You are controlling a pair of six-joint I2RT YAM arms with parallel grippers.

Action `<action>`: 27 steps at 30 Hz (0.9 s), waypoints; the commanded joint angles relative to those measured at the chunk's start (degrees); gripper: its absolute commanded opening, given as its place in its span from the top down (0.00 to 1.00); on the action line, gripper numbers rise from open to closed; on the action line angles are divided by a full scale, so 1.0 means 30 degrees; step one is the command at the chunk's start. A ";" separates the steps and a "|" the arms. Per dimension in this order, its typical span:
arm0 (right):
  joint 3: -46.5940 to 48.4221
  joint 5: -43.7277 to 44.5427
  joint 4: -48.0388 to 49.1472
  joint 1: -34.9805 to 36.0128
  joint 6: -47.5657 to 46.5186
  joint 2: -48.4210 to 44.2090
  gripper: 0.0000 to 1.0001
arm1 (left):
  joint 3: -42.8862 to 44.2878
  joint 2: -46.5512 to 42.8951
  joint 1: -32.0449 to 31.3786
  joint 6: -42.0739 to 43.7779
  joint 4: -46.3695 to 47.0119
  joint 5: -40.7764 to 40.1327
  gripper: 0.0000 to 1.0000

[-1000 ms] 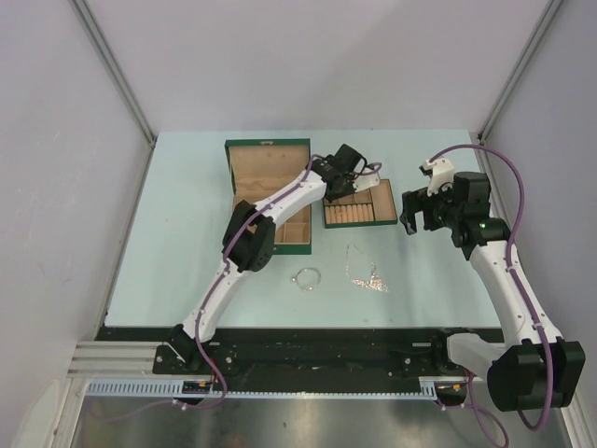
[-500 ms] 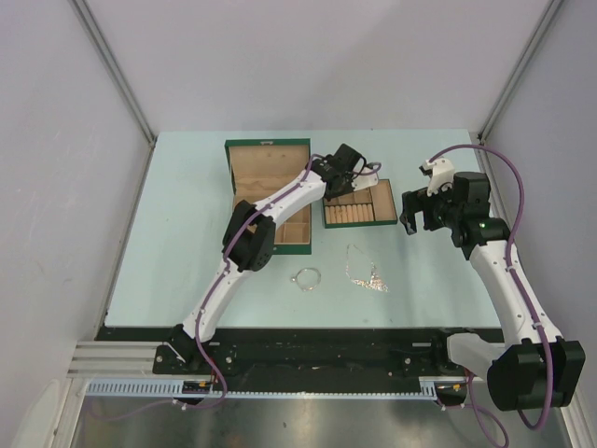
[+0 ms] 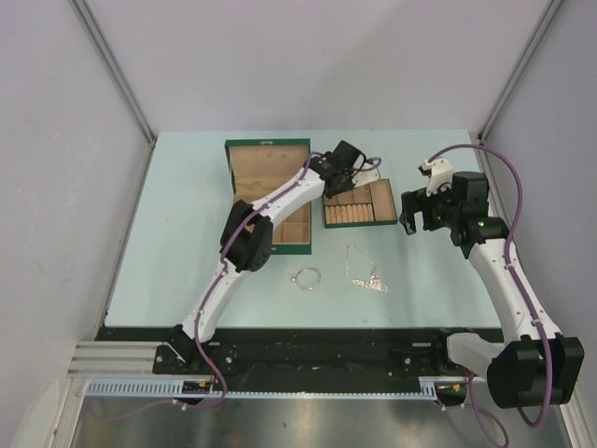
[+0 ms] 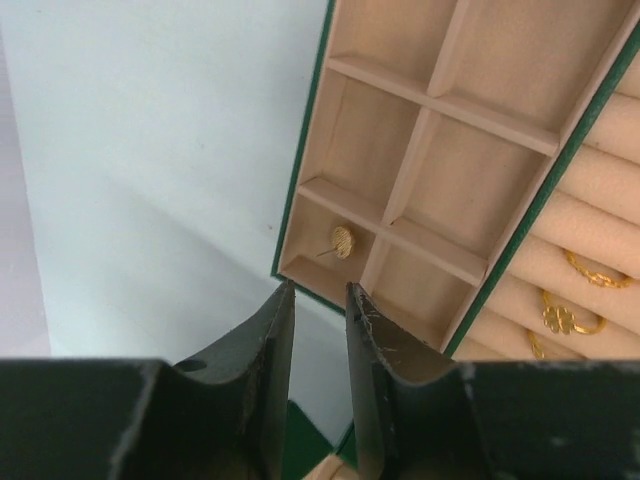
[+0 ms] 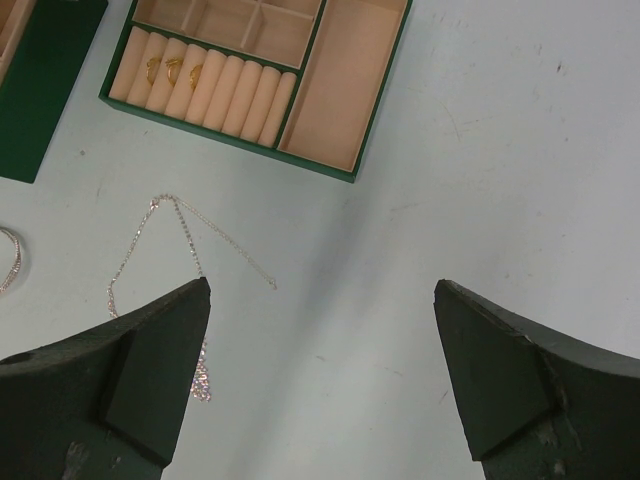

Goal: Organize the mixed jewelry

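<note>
A silver bangle (image 3: 306, 277) and a thin chain necklace (image 3: 366, 273) with a sparkly pendant lie on the pale table in front of the boxes. In the right wrist view the necklace (image 5: 190, 250) lies above and partly behind the left finger, with the bangle (image 5: 8, 262) at the left edge. My right gripper (image 3: 420, 213) is wide open and empty (image 5: 322, 300) above bare table. My left gripper (image 3: 359, 173) hovers over the back of the small green tray (image 3: 359, 217); its jaws stand a narrow gap apart, empty (image 4: 320, 290). A gold stud (image 4: 342, 242) lies in a tray compartment just past the tips.
The larger green box (image 3: 268, 168) stands open to the left of the tray, partly under the left arm. Gold rings (image 4: 570, 315) sit in the tray's ring rolls, also seen in the right wrist view (image 5: 170, 70). White walls enclose the table.
The left gripper has shifted slightly toward the back over the tray. The right arm, the bangle and the necklace have not moved.
</note>
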 commanded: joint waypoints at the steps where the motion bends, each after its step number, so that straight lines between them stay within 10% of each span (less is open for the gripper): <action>1: 0.0012 -0.0044 0.0532 0.0018 -0.0065 -0.0353 0.00 | -0.0269 -0.3345 -0.0025 -0.0863 0.0194 0.0659 0.68; 8: 0.0041 -0.0162 0.0386 -0.0099 -0.0064 -0.0705 0.00 | -0.3020 -0.6860 -0.0025 -0.2708 -0.1006 0.3114 0.69; 27: 0.0013 -0.0015 0.0298 0.0368 -0.0211 -0.0325 0.00 | -2.2437 -2.2002 0.1174 -0.4263 -0.0423 0.6696 0.61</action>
